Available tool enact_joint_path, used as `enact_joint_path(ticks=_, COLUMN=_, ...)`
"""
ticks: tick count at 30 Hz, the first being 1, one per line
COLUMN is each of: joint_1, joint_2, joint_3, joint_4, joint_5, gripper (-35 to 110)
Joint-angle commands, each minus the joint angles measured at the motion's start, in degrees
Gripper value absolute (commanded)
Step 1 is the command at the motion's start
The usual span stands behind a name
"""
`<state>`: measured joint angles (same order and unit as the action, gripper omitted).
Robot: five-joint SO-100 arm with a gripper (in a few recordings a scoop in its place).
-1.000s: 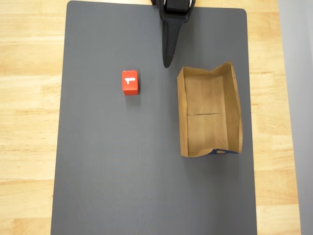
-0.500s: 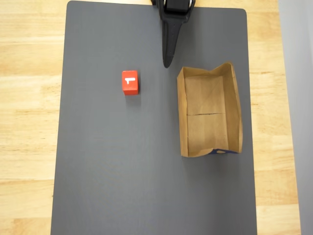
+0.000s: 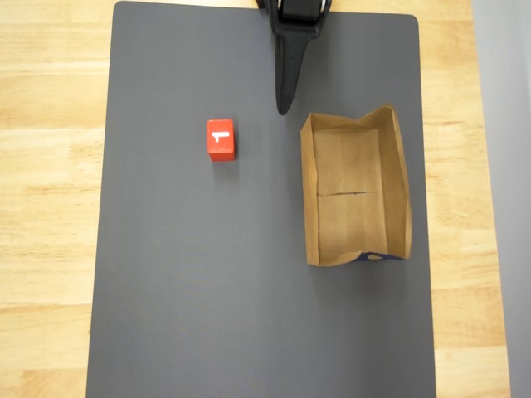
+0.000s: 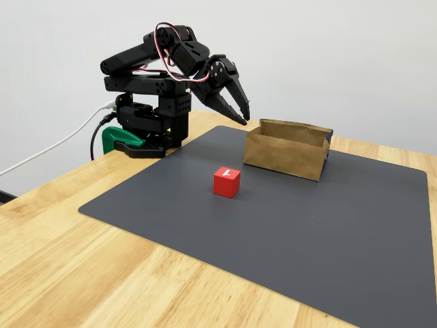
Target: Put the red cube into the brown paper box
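The black two-finger gripper [image 4: 235, 108] hangs folded back near the arm's base, in the upper centre of the fixed view, with nothing between its jaws. We read the jaws there as slightly parted, a narrow gap showing between the two curved fingers; in the overhead view [image 3: 284, 98] the fingers overlap into a single dark wedge at the top edge, so the opening is hard to confirm from above.

We find no change across the last second: gripper, cube and box occupy the same positions in all three overhead frames. We take this to mean the approach has not yet begun and the whole task remains to be done.

The small bright red cube with a white T-shaped mark on its top face [image 3: 221, 138] rests on the dark grey rectangular mat [image 3: 191, 290], in the upper left of centre in the overhead view, untouched. The long tan kraft paper box with low uneven walls [image 3: 310, 199] lies to its right, well apart from it, with nothing on its creased floor. The gripper tip sits between the two, nearer the box's top left corner. The mat lies on a light wooden table [image 3: 50, 207].
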<state>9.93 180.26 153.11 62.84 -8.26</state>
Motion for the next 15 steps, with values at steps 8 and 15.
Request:
enact_joint_path(ticks=8, joint_1=1.1, joint_2=-0.2, joint_3=0.0, joint_4=0.4, joint_5=0.2, gripper=0)
enact_joint_path(ticks=15, joint_1=0.4, joint_2=-0.2, joint_3=0.0, joint_4=0.4, joint_5=-0.8, gripper=0)
